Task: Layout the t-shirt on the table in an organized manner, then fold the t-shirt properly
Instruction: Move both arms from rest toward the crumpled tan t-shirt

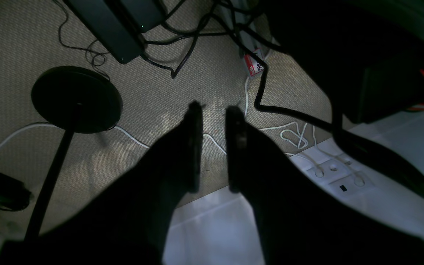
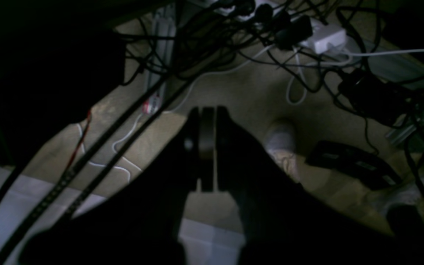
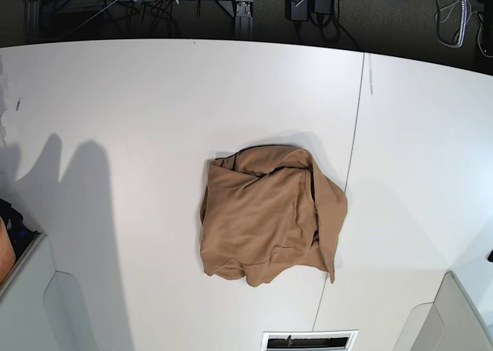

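Only the tips of both grippers show at the top edge of the base view; shadows fall across the left part of the tabletop [image 3: 154,97]. The t-shirt [image 3: 266,216] lies near the middle of the tabletop in a loose, rumpled bundle, just left of the thin dark seam [image 3: 353,147]; its sleeves and neck are folded under or into the heap and cannot be made out, and no tag is visible. Both wrist views are dark and point past the tabletop edge down at the carpet. In the left wrist view the left hand [image 1: 214,108] is a black silhouette with its two fingers standing apart, a strip of carpet visible between them, and nothing between them. A round black stand base [image 1: 76,97] sits on the carpet to its left, with its pole cut off by the bottom of the frame. A small red and white label [image 1: 255,63] lies among the cables; its letters are partly covered by a black cable and too blurred to read with confidence. In the right wrist view the right hand [image 2: 207,110] has its fingers pressed together, holding nothing. A white power adapter [image 2: 326,39] sits in a tangle of cables at the top, and a pale shoe [image 2: 281,141] is only dimly seen beside the hand.
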### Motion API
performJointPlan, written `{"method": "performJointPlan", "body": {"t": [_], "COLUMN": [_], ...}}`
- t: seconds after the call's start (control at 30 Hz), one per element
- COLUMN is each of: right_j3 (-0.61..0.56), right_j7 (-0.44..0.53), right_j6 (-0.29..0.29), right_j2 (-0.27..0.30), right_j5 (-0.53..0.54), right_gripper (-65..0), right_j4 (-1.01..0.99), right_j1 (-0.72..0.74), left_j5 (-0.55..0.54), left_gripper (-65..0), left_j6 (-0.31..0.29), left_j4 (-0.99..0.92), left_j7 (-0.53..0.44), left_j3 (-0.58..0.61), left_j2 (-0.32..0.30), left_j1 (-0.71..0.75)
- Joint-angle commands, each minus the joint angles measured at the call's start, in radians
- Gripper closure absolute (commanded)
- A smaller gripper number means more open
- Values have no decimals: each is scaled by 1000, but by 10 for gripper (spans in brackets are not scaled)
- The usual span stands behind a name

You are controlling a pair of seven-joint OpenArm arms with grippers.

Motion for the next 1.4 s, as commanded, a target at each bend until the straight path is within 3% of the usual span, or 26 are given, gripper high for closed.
{"method": "performJointPlan", "body": {"t": [0.0,0.43,0.73,1.0,1.37], "right_j3": [2,2,2,2,2], "right_j7": [8,7,7,7,6], "right_j6": [-3,-3,-3,-3,-4], "right_j2": [5,11,52,119,284], "right_j5": [-3,-9,-40,-32,-32], "right_gripper": [-4,-4,-4,-4,-4], "right_j4": [8,61,285,621,1167], "right_j1": [-10,-81,-260,-453,-708], "left_j5": [-2,2,2,2,-72], "left_gripper": [-114,-114,-114,-114,-114], "left_j6": [-10,-10,-10,-14,-238], "left_j4": [6,106,502,874,1351], "left_j7": [-4,-6,-7,-6,47], "left_j3": [0,0,-29,-232,-469], "left_j2": [5,-3,-90,-107,-123], "left_j1": [3,105,332,538,761]}}
